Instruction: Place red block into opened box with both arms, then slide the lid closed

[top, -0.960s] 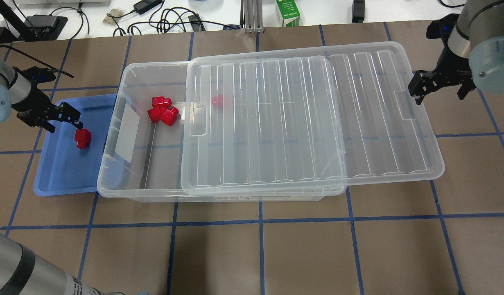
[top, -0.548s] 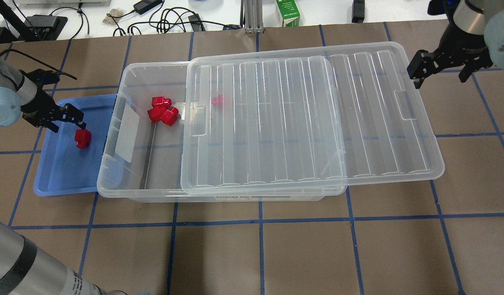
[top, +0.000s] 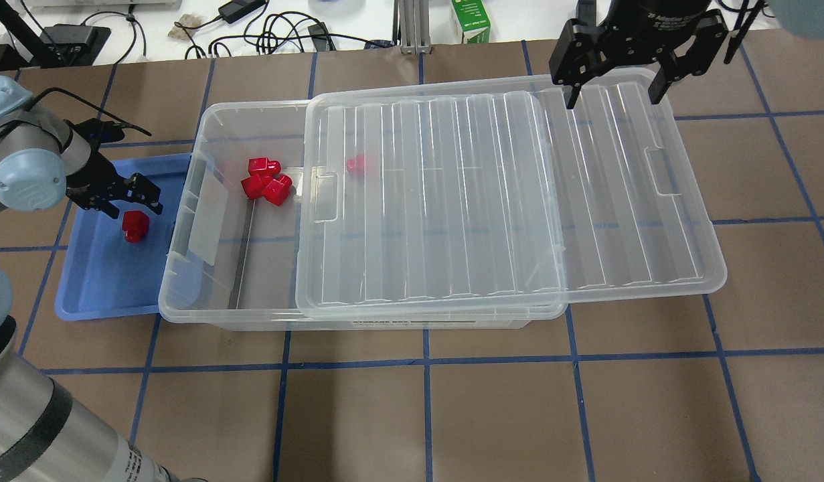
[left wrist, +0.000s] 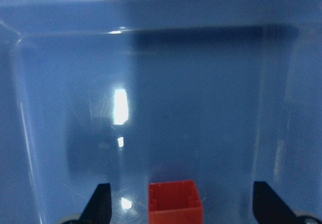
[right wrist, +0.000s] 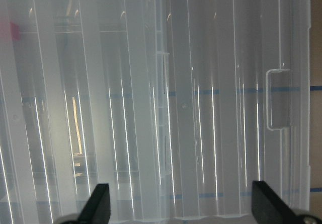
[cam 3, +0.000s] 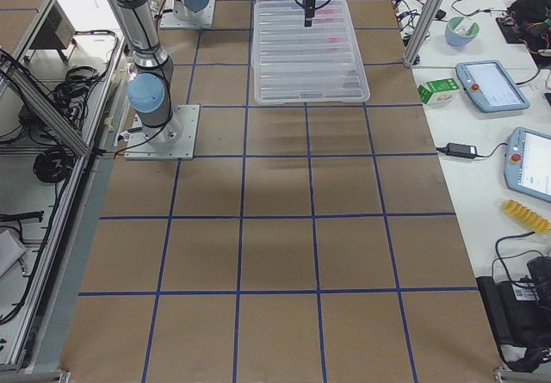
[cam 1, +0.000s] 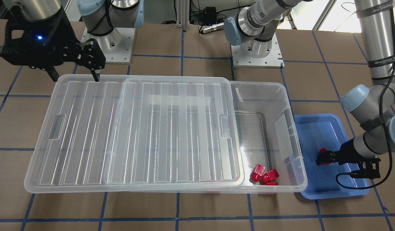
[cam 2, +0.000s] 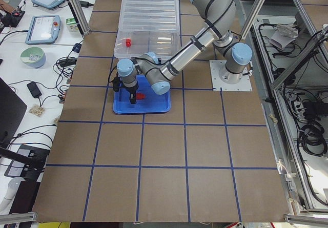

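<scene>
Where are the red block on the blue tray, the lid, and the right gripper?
red block [top: 135, 225], overhead exterior view, on its top face.
lid [top: 512, 194], overhead exterior view, on the ribbed middle of the panel.
right gripper [top: 612, 100], overhead exterior view, midway between its two open fingertips.

A brown table [top: 492, 415] marked into squares by blue tape lines [top: 425, 360] fills the scene. Along its far edge runs a white bench [top: 532, 17] carrying tangled black cables [top: 278, 33], a green carton [top: 470, 20], a handheld screen unit [cam 3: 491, 86] and a teal bowl [cam 3: 462, 30]. An aluminium post [top: 412, 27] rises there.
</scene>
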### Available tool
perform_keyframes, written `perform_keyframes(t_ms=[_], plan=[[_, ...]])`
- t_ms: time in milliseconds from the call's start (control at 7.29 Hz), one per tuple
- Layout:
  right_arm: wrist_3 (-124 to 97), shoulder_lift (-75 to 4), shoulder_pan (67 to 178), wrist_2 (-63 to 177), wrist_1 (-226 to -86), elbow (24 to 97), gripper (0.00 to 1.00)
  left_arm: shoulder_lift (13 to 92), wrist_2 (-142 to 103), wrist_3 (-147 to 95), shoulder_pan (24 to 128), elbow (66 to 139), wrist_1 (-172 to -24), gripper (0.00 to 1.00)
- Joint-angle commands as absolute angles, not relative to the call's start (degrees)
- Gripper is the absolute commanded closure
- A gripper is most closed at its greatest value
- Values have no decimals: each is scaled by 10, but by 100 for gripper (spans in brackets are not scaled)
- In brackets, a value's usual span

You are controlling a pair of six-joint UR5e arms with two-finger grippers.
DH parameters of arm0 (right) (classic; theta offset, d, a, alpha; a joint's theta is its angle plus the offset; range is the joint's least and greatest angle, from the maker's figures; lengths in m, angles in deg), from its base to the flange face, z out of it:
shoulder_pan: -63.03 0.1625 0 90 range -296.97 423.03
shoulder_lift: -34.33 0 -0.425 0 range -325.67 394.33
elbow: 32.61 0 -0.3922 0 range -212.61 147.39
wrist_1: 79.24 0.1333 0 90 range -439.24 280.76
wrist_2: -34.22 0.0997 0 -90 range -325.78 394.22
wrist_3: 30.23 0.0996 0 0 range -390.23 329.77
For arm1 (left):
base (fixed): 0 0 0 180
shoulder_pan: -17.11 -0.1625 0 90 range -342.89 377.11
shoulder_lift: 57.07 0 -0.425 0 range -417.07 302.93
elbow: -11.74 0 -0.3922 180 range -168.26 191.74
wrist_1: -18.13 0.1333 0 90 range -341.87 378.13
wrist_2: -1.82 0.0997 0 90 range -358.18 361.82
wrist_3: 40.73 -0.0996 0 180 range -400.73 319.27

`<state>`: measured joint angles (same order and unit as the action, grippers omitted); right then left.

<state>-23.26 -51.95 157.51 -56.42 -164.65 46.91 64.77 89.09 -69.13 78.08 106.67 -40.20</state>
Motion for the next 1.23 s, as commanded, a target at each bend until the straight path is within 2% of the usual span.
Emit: perform_keyframes(t_ms=[0,274,411,685,1097], plan=[[-221,-521,1580,-565,-1652,477,0,654,894,-691,780,1068,-405,62],[-221,-521,1579,-565,-1652,477,0,646,932,-687,784,1066,-432,91],[-222,-521,1579,-564,-1652,478,0,643,930,-689,781,1065,-444,99],[-222,-518,1579,-563,-1653,479,0,613,930,-686,788,1020,-552,99],[-222,-516,1579,-565,-1653,479,0,561,924,-684,826,875,-734,99]])
